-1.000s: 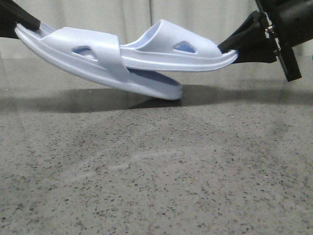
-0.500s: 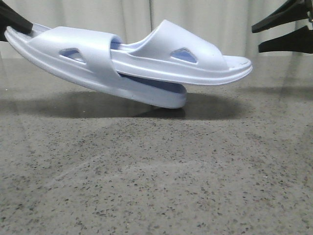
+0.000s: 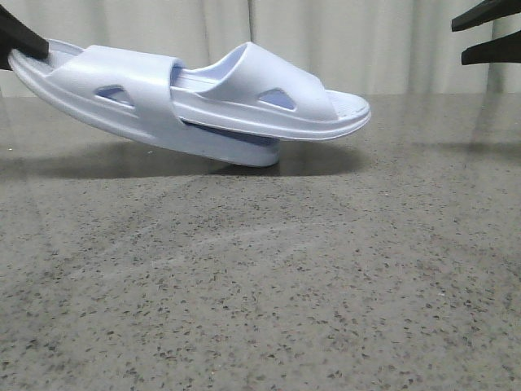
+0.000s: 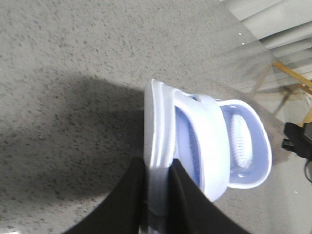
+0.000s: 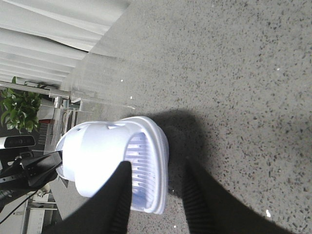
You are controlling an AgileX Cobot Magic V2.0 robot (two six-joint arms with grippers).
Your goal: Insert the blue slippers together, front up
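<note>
On the speckled grey table (image 3: 269,285), towards its far edge, the blue slippers (image 3: 187,106) sit nested as one, one pushed under the other's strap so its open end sticks out to the right. The outer slipper's low end touches the tabletop; the rest tilts up to the left, where the left gripper (image 4: 157,195) pinches the raised end, its two black fingers pressed on either side of the sole rim. In the left wrist view the ribbed footbed shows pale blue inside the straps. The right gripper (image 3: 487,37) hangs at the upper right of the front view, well apart from the pair, its jaws spread and holding nothing. A green plant (image 5: 17,105) stands beyond the table
</note>
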